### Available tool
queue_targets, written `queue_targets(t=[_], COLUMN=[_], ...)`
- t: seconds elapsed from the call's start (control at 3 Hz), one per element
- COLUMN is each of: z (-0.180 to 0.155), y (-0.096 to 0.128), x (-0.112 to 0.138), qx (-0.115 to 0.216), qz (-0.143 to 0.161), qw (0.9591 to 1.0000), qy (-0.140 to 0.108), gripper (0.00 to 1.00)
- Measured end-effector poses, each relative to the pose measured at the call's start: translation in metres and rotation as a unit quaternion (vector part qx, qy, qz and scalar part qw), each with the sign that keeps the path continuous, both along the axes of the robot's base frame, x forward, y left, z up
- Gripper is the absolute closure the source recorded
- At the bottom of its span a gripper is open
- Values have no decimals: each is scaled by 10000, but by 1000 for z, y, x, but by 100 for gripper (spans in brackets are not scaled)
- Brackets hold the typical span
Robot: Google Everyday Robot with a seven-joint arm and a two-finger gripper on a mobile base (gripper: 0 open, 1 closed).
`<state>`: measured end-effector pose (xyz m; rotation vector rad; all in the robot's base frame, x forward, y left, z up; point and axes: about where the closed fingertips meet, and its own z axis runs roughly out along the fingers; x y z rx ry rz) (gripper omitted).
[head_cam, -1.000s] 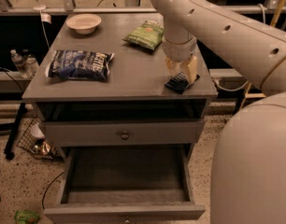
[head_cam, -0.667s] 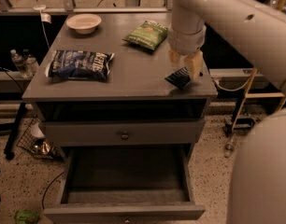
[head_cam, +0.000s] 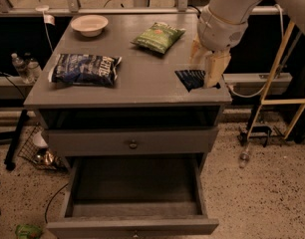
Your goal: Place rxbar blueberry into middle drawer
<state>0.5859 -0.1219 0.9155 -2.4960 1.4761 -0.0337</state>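
Observation:
The rxbar blueberry, a small dark-blue bar, is held in my gripper above the right front part of the grey cabinet top. My gripper reaches down from the upper right. Its pale fingers are closed on the bar, and one covers the bar's right end. The middle drawer is the lowest tier; it is pulled out and I see nothing inside. The knobbed drawer one tier higher is closed.
A large dark-blue chip bag lies at the left of the top, a green chip bag at the back middle and a white bowl at the back left. A yellow frame stands to the right of the cabinet.
My arm has swung to the right and takes up less of the view. The gripper has lifted the bar, which has moved and turned with it.

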Motion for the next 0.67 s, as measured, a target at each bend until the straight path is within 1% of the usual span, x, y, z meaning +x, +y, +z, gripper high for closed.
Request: queue_targets(t=[0.33,0.67], z=[-13,-30], y=[0,1], x=[-18,-23], qx=[296,268], qz=[-773,-1142], qw=[9963,9920], qy=[247,455], gripper=[100,100])
